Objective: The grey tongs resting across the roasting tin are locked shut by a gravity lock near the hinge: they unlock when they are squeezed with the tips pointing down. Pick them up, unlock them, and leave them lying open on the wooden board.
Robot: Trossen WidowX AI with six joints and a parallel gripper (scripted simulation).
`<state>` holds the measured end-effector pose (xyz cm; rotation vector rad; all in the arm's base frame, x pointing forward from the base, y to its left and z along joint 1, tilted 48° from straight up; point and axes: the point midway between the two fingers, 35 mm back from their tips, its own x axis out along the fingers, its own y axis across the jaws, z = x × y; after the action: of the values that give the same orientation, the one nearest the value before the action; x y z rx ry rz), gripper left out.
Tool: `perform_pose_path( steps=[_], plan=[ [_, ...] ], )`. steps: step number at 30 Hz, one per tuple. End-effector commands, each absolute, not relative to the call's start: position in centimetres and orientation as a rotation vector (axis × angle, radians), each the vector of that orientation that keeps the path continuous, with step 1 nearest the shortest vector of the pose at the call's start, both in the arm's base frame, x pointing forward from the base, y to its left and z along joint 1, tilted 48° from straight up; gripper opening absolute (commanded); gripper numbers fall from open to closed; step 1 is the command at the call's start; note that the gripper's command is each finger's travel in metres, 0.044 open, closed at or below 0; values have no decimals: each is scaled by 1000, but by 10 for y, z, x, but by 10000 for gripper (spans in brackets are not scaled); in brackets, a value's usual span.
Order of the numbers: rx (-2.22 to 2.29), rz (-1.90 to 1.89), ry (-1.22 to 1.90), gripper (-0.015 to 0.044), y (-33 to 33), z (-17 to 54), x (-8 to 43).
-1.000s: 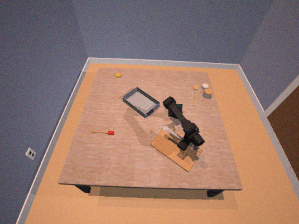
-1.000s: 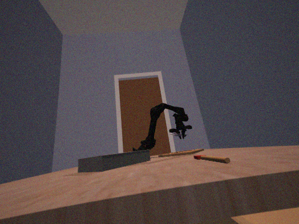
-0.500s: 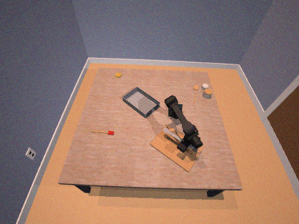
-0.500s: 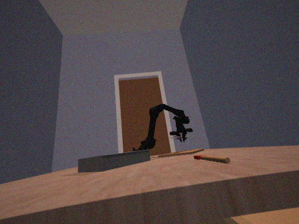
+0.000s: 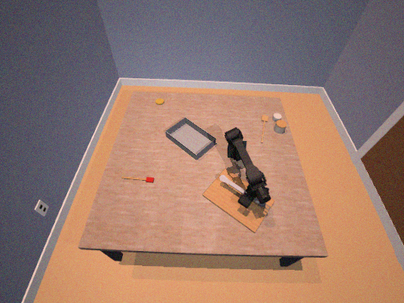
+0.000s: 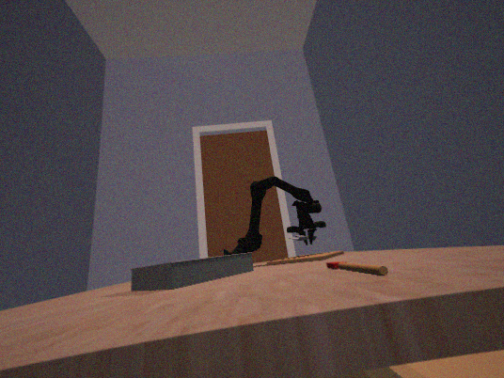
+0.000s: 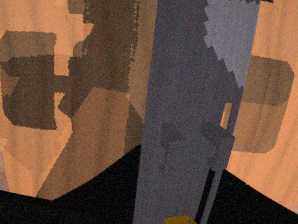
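Holding the grey tongs [image 5: 232, 185] [image 6: 298, 238] [image 7: 187, 100] clamped in its fingers, the gripper [image 5: 255, 201] [image 6: 308, 242] hangs above the wooden board [image 5: 230, 200] [image 6: 306, 258] [image 7: 270, 30], apparently at the lowering step, which calls for a gentle descent and, if unlocking is done, release.

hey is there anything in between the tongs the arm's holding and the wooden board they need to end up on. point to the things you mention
Nothing visible stands in the way: the gripper [image 5: 253, 200] [image 6: 308, 241] holds the grey tongs [image 5: 232, 184] [image 6: 296, 237] [image 7: 187, 100] above the wooden board [image 5: 226, 201] [image 6: 324, 256], with only open air showing between.
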<state>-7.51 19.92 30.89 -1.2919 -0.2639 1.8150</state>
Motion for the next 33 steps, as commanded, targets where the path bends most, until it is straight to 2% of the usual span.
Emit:
perform_pose_path(
  steps=[1, 15, 33],
  plan=[
    [-1292, 1817, -273, -150, 204, 305, -75],
    [-1289, 1815, -281, -150, 213, 297, -73],
    [-1288, 1812, -274, 323, 213, 297, -73]
  ],
)
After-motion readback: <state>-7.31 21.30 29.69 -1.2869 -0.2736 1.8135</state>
